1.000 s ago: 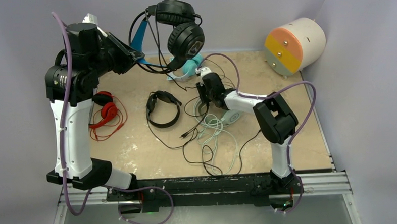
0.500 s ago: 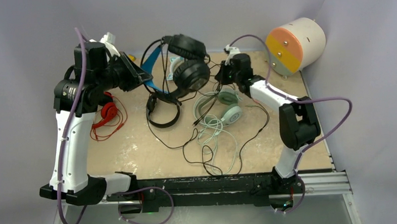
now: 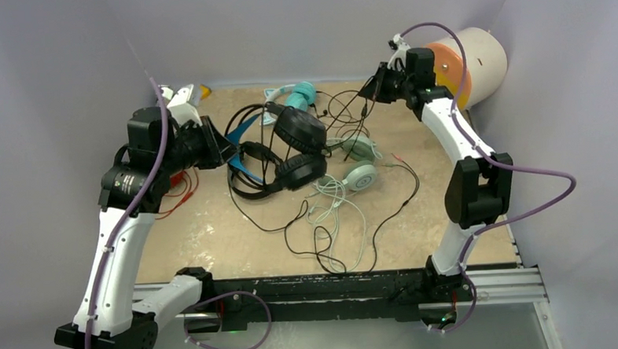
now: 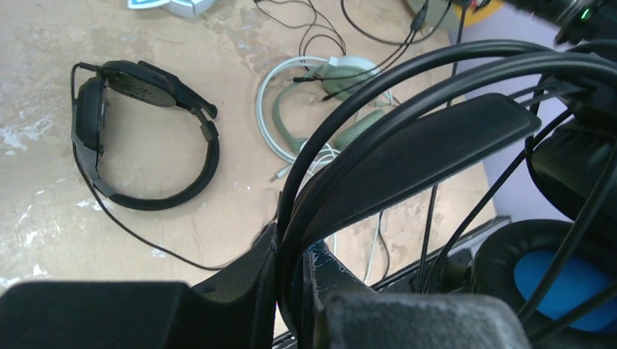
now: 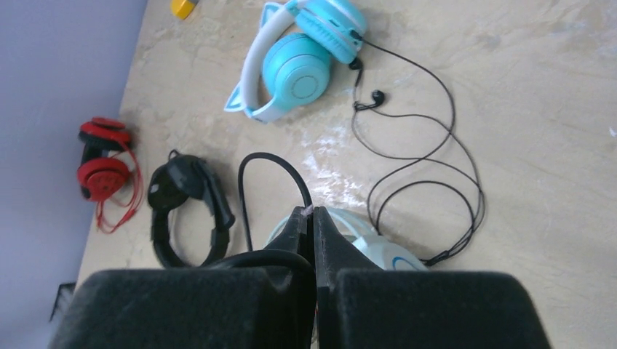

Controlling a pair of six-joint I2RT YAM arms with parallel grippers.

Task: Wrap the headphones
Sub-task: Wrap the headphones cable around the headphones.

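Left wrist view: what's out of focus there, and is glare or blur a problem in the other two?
Left wrist: the fingers and the clamped black headband are soft, being so near the lens; the small black headset on the table is sharp. Right wrist: the fingers blur into dark blocks; the teal headset is crisp. Top: even, soft light, no glare, faint shadows.

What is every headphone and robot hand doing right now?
Left gripper: shut on the big black headphones' band.
Big black headphones: held up, tilted.
Right gripper: shut on a black cable.
Small black headphones: lying flat.
Mint headphones: flat, cable loose.
Teal cat-eared headphones: lying flat.
Red headphones: lying flat.
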